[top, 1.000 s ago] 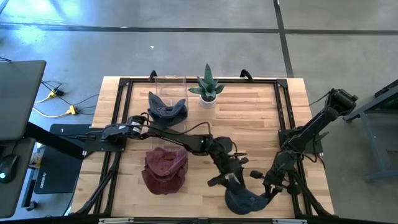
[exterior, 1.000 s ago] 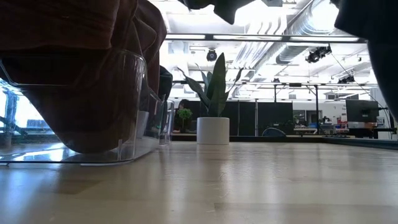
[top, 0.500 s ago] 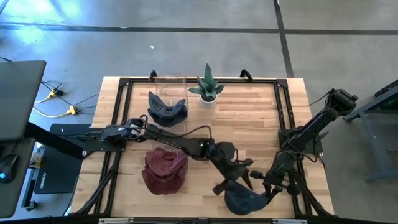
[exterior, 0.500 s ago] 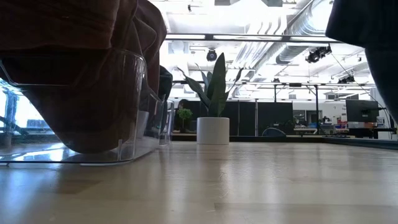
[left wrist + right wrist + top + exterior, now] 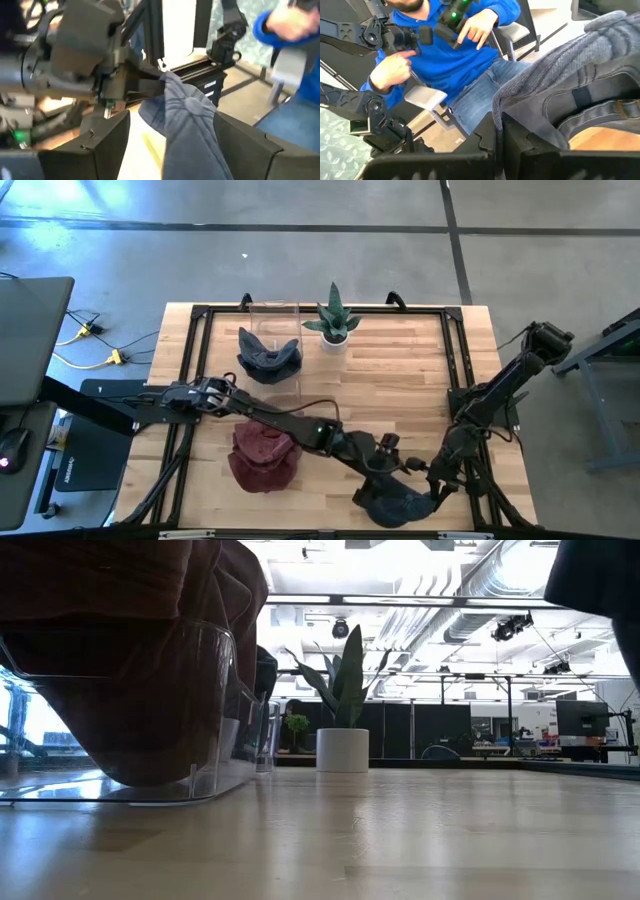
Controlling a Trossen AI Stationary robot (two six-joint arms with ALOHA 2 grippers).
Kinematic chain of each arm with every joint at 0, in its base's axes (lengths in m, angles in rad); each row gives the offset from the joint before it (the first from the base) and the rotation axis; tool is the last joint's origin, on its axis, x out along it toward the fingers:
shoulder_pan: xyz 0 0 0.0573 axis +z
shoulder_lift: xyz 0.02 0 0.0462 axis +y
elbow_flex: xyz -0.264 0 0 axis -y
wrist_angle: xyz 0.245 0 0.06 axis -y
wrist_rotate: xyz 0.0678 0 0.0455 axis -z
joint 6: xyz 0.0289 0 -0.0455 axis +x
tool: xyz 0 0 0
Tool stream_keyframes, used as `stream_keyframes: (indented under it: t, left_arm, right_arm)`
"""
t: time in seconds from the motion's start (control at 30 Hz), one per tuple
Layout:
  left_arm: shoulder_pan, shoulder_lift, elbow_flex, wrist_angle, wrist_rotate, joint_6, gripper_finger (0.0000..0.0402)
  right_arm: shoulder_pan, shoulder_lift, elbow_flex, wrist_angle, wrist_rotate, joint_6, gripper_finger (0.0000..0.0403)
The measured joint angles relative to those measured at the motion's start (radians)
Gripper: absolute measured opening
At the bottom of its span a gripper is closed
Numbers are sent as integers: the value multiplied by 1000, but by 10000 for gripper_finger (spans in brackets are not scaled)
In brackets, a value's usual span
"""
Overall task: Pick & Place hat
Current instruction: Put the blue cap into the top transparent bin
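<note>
Soft grey-blue cloth hat (image 5: 398,502) is held up over the wooden desk's (image 5: 400,380) near edge, where it could slip off.
The left gripper (image 5: 385,480) is spread wide over it; the right gripper (image 5: 432,485) is clenched on the cloth.

Grey-blue hat (image 5: 398,504), maroon hat (image 5: 265,452), pale wooden table (image 5: 400,370).

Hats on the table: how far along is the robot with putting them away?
Done: a dark red hat and a dark blue hat each sit in a clear bin. In hand: a grey hat at the table's near edge, pinched by the shut right gripper, with the left gripper open over it. Left: getting it into a bin.
</note>
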Motion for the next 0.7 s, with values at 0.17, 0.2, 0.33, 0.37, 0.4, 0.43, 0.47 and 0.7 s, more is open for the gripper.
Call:
stream_keyframes:
  t: [0.17,0.2,0.33,0.37,0.4,0.43,0.47,0.7]
  left_arm:
    - [15,1,0,-8,54,-134,281]
    - [16,1,0,-7,82,-154,281]
    - [21,1,0,-7,143,-182,281]
    - [21,1,0,-8,144,-185,281]
    - [21,1,0,-8,144,-186,282]
    - [21,1,0,-9,144,-193,282]
    - [21,4,0,-11,144,-202,282]
    - [19,72,0,-8,158,-226,282]
  right_arm:
    - [-15,0,0,0,5,-19,8]
    - [-20,0,0,0,6,-19,9]
    - [-40,0,0,0,8,-26,7]
    - [-47,0,0,0,13,-29,5]
    - [-54,0,0,0,17,-34,4]
    - [-61,0,0,0,19,-41,3]
    - [-67,0,0,0,20,-45,4]
    - [-99,-1,0,-8,65,-46,3]
